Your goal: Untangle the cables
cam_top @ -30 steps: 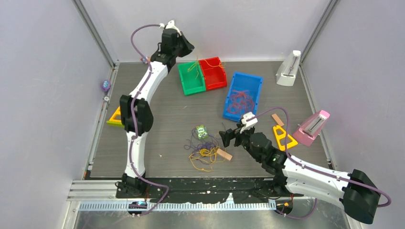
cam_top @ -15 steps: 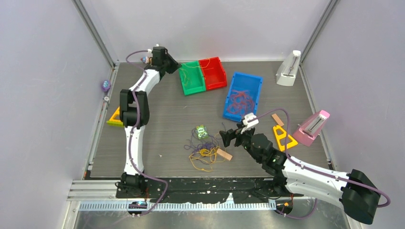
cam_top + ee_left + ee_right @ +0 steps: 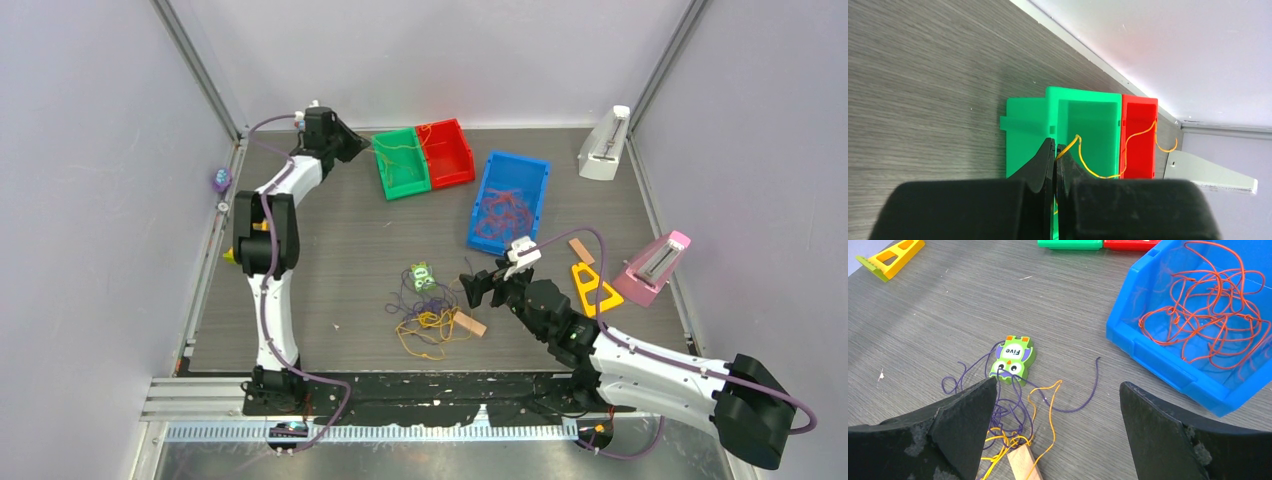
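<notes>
A tangle of purple and yellow cables (image 3: 430,315) lies mid-table, seen close in the right wrist view as purple loops (image 3: 1008,410). My right gripper (image 3: 478,285) hovers open just right of it, its jaws (image 3: 1058,383) wide apart with nothing between them. Orange-red cables (image 3: 1208,315) fill the blue bin (image 3: 520,170). My left gripper (image 3: 362,147) sits at the left edge of the green bin (image 3: 400,178), shut (image 3: 1055,147) on a yellow cable (image 3: 1081,162). That cable trails across the green bin (image 3: 1093,125) into the red bin (image 3: 1138,125).
A green owl block (image 3: 1013,357) and a wooden block (image 3: 1023,462) touch the tangle. An orange triangle (image 3: 590,285), a pink stand (image 3: 652,268) and a white stand (image 3: 605,145) are on the right. A yellow triangle (image 3: 893,257) lies at the left edge.
My left gripper has come down and leftward from above the bins to the green bin's left edge, still shut on the yellow cable. The right arm has stayed put.
</notes>
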Available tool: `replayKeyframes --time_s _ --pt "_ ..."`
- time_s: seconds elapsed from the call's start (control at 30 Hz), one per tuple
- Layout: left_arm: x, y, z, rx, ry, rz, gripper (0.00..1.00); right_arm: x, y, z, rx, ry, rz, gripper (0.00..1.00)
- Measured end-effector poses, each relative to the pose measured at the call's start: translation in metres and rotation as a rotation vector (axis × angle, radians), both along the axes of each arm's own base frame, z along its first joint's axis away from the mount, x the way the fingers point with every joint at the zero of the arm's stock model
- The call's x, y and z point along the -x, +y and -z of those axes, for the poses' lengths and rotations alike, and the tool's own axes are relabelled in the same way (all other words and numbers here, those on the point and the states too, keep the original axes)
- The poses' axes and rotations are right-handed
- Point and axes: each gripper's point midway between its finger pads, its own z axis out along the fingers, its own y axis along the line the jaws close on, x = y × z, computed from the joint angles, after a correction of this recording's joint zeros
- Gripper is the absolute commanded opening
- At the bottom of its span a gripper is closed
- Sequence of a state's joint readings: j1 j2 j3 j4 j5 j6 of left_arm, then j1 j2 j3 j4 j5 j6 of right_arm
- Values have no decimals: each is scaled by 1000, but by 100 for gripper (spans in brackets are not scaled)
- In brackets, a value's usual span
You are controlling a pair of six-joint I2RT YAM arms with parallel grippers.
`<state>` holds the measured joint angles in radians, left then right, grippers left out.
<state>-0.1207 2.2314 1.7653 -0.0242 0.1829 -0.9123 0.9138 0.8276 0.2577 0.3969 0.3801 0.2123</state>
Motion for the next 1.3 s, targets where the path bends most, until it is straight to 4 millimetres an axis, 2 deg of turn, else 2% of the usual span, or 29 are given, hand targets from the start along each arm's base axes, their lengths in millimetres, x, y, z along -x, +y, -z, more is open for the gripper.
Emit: replayKeyframes --time_s 0.13,0.5,0.9,1.3 --pt "-2 6 -3 12 -28 -2 0 0 0 1 3 2 1 97" --pt "11 16 -18 63 -71 -52 0 0 2 7 17 16 -9 98" --pt "10 35 -11 98 -70 -101 0 1 3 7 16 18 -18 97" --pt "12 31 -11 63 -59 -83 0 2 4 8 18 21 -23 97"
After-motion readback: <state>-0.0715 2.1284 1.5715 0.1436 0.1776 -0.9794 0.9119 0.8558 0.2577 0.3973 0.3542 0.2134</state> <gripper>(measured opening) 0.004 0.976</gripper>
